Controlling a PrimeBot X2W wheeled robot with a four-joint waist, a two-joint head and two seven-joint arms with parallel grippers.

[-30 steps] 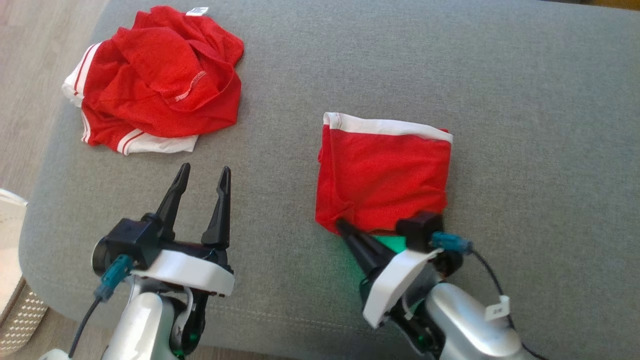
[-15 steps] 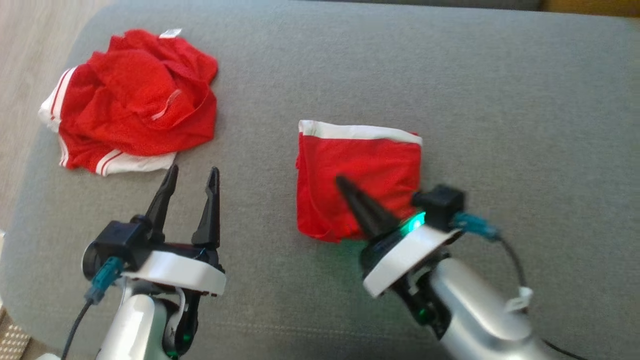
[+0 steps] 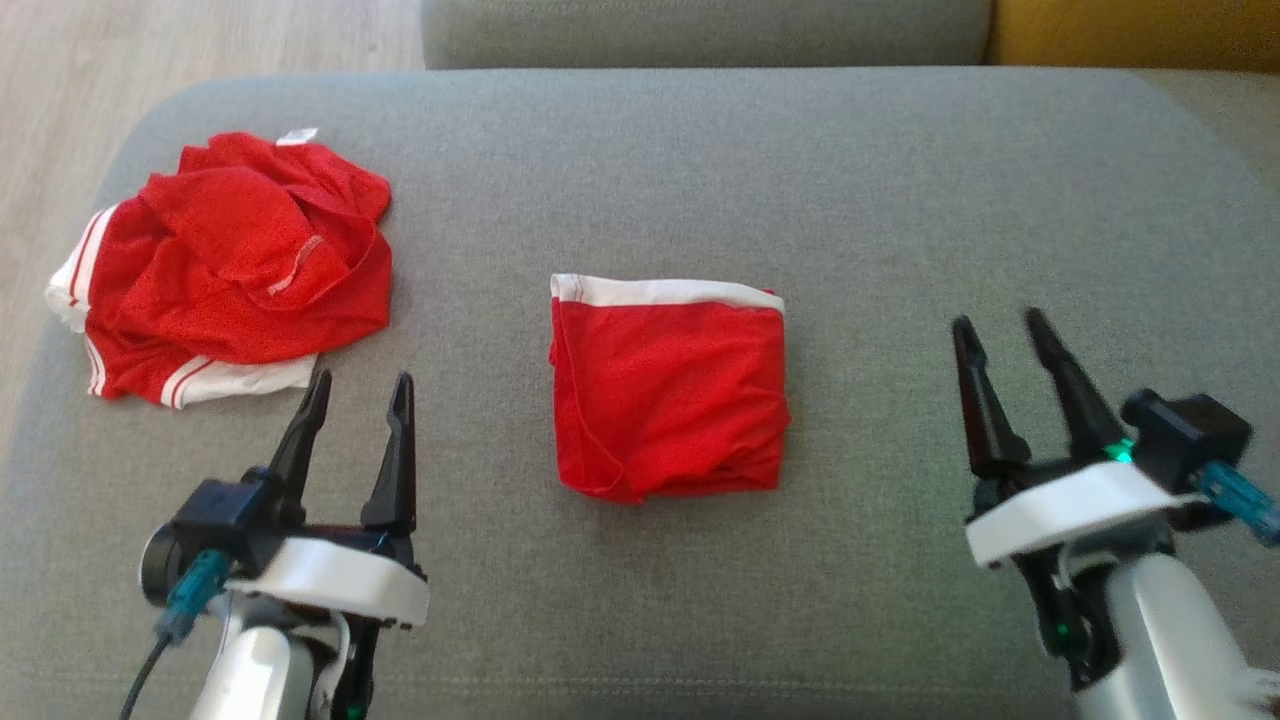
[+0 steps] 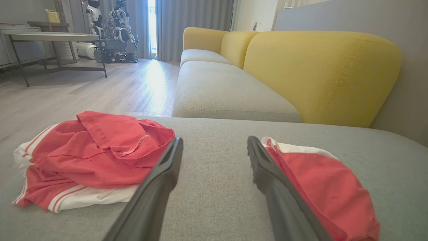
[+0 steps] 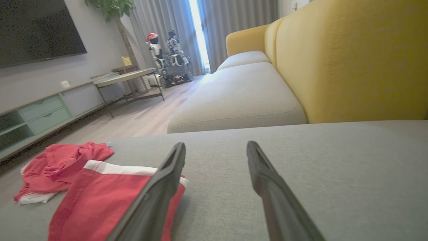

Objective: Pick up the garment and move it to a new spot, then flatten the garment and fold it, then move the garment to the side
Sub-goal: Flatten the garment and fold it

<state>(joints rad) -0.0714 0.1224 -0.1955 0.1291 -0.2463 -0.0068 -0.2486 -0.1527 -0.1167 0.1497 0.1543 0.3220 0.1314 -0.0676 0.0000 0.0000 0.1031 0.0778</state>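
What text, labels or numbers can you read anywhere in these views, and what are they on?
No text can be read in these views.
The white tag on the crumpled garment: too small and blurred to read.
The folded garment: no print or label shows on it.

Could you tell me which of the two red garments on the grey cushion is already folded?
The folded garment in the middle, a flat square with a white band along its far edge. The crumpled garment to its left lies in a heap.
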